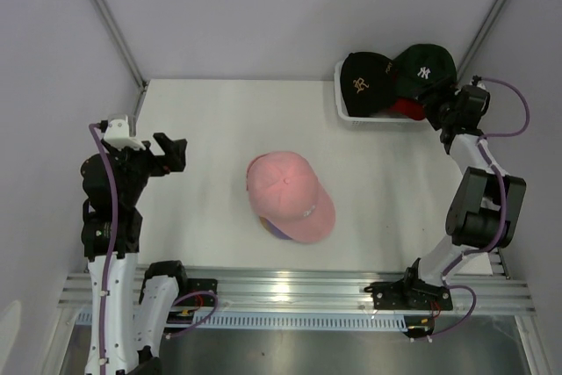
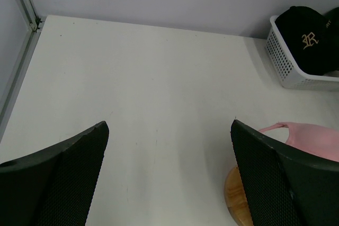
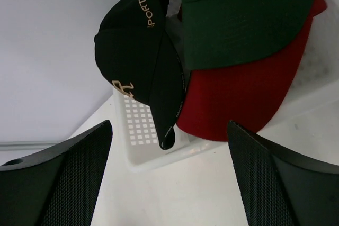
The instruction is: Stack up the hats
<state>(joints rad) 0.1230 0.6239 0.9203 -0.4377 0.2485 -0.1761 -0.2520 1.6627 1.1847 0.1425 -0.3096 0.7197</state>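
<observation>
A pink hat (image 1: 290, 195) sits mid-table on top of a round wooden stand, of which only an edge (image 1: 273, 229) shows. A black hat (image 1: 364, 81), a dark green hat (image 1: 426, 66) and a red hat (image 1: 407, 109) lie in the white mesh basket (image 1: 344, 111) at the back right. The white hat is out of view. My left gripper (image 1: 172, 154) is open and empty, well left of the pink hat (image 2: 312, 138). My right gripper (image 1: 438, 117) is open and empty just in front of the basket (image 3: 143, 128), facing the black hat (image 3: 140, 62), the green hat (image 3: 243, 14) and the red hat (image 3: 238, 99).
A round wooden stand (image 2: 237, 194) shows under the pink hat in the left wrist view. The basket (image 2: 296, 75) with the black hat (image 2: 304, 35) stands at the far right there. Grey walls close the table at the back and sides.
</observation>
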